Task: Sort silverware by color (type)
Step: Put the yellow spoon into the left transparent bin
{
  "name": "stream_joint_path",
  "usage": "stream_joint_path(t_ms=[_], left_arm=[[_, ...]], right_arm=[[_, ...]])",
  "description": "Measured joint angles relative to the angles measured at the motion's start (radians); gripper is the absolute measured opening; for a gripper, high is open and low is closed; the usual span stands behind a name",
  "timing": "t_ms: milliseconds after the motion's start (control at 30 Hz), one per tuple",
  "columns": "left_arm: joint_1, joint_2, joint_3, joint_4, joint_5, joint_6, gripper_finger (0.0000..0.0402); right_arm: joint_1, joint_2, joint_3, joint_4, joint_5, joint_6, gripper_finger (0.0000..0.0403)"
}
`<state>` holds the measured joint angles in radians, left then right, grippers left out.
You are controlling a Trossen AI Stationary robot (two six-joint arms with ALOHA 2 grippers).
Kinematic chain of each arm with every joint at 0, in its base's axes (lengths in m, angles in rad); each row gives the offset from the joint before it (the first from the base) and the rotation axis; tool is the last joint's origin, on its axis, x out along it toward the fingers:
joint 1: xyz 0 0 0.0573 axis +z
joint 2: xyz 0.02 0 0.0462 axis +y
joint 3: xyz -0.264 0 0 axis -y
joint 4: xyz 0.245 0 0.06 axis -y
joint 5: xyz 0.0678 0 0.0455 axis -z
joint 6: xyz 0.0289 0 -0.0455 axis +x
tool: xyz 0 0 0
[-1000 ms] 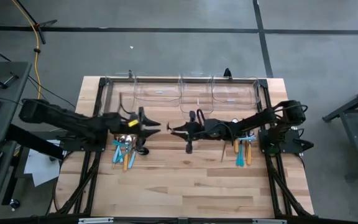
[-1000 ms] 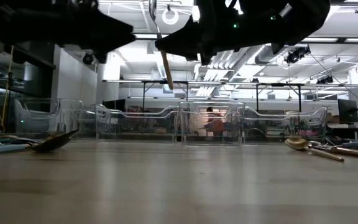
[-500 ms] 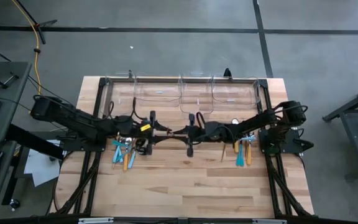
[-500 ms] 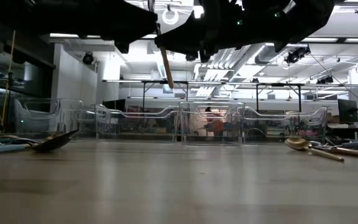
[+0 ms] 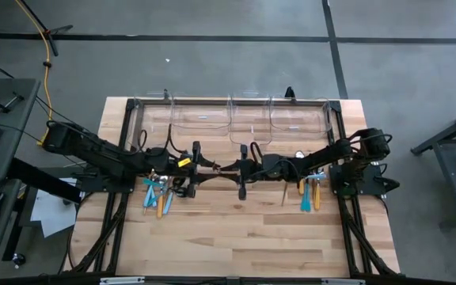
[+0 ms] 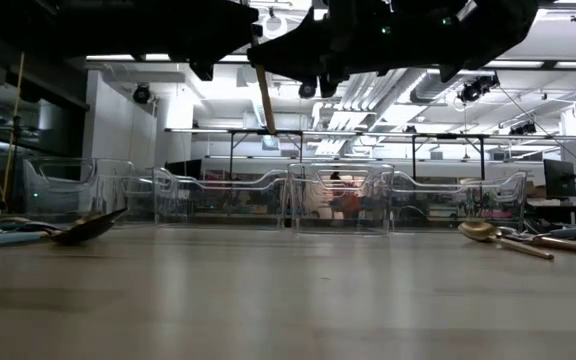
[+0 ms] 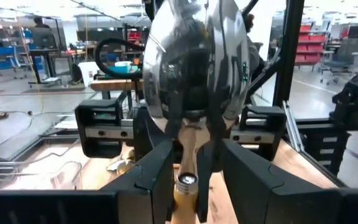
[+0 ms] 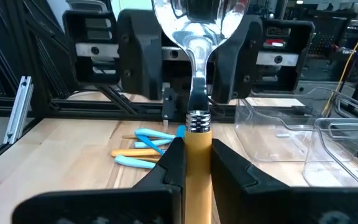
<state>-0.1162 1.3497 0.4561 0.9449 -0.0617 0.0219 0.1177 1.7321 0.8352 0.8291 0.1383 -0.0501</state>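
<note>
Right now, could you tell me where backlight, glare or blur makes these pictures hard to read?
Low view: bright ceiling lights turn both arms into black silhouettes, and the near table is soft. Left wrist view: the spoon bowl fills the picture, mirroring the room, and hides much beyond it. Right wrist view: the bowl glares white, the bins show faint reflections. High view: evenly lit.

Wooden table (image 5: 236,229) — clear bins (image 5: 248,119) along its back edge, silverware piles left (image 5: 158,194) and right (image 5: 309,192).
</note>
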Motion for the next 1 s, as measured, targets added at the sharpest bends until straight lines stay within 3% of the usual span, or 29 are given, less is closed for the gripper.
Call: stream_joint_path(t_ms=[233, 467, 567, 1000], left_arm=[[0.005, 0.055, 0.0, 0.081, -0.026, 0.015, 0.0118], [0.005, 0.064, 0.0, 0.1, -0.029, 0.035, 0.0023], [0.005, 0.064, 0.0, 0.099, -0.028, 0.034, 0.0014], [0.005, 0.028, 0.0, -0.013, -0.099, 0.036, 0.0008]], right_arm=[[0.0, 0.0, 0.0, -0.001, 0.0, -0.002, 0.0032], [0.0, 0.0, 0.0, -0.005, -0.001, -0.003, 0.0032], [0.001, 0.0, 0.0, -0.011, -0.001, -0.003, 0.0037], [0.001, 0.0, 0.0, -0.036, 0.079, -0.015, 0.0151]])
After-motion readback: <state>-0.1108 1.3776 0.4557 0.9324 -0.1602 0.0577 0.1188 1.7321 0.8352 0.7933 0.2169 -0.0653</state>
